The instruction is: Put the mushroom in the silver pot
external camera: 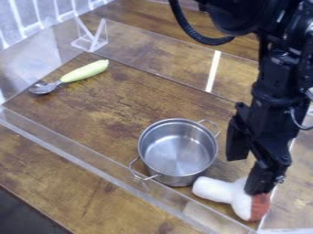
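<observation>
Mushroom [224,191], toy, with a thick cream-white stem and a red-brown cap: in the camera view, you have it lying on its side on the wooden surface [104,114], near the silver pot [178,154] on the lower right. Its stem end points toward the pot, and its cap faces away from it, partly covered from your view by the black gripper [248,169]. You have the gripper's fingers spread wide, to the right of the pot, with one finger beside the pot's right side in the picture and the other overlapping the mushroom's cap end. Whether that finger touches the cap, you cannot tell from this angle. You can see no mushroom held between them.

The pot stands upright, its round mouth facing up, so you look straight in at plain shiny metal with nothing inside. One loop handle sits at its upper right, the other at its lower left. The dark arm [272,78] comes down to the right of the pot, and a black cable [196,32] curves well above the pot in the picture.

Well apart from the pot, toward the upper left, you have a metal spoon with a pale yellow handle [86,70], its bowl end turned left. Beyond the pot, toward the upper right, a narrow white strip [214,71] runs up the clear plastic wall. Below the pot, a clear plastic edge [104,168] runs diagonally.
</observation>
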`<state>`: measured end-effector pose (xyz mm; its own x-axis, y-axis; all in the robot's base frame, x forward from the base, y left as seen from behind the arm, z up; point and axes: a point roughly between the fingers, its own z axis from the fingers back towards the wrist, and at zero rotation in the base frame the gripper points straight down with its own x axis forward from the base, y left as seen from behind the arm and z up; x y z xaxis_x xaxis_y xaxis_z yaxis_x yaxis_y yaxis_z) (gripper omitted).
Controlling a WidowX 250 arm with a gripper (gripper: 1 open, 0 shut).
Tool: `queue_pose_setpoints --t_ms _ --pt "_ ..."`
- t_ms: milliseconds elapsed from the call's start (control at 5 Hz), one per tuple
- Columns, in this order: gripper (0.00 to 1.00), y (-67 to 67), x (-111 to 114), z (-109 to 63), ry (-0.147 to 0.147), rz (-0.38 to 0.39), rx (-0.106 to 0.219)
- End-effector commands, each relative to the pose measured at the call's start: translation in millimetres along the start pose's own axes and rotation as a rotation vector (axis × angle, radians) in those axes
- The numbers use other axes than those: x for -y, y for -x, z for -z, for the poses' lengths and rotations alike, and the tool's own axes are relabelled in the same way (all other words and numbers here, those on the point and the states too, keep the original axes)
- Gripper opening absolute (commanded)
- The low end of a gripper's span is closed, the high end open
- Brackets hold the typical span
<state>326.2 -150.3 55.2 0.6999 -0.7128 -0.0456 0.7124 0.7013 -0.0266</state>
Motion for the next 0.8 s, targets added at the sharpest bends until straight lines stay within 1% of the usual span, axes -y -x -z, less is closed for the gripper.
queue_pose_setpoints --t_ms 0,400,600 --pt "1.00 3.0 -10.1 -15.2 -0.019 0.007 0.047" --pt "1.00 14.1 -28.5 -7.8 -0.027 -0.037 0.047" --pt "1.00 4.0 -29.9 0.9 -0.025 -0.072 0.047"
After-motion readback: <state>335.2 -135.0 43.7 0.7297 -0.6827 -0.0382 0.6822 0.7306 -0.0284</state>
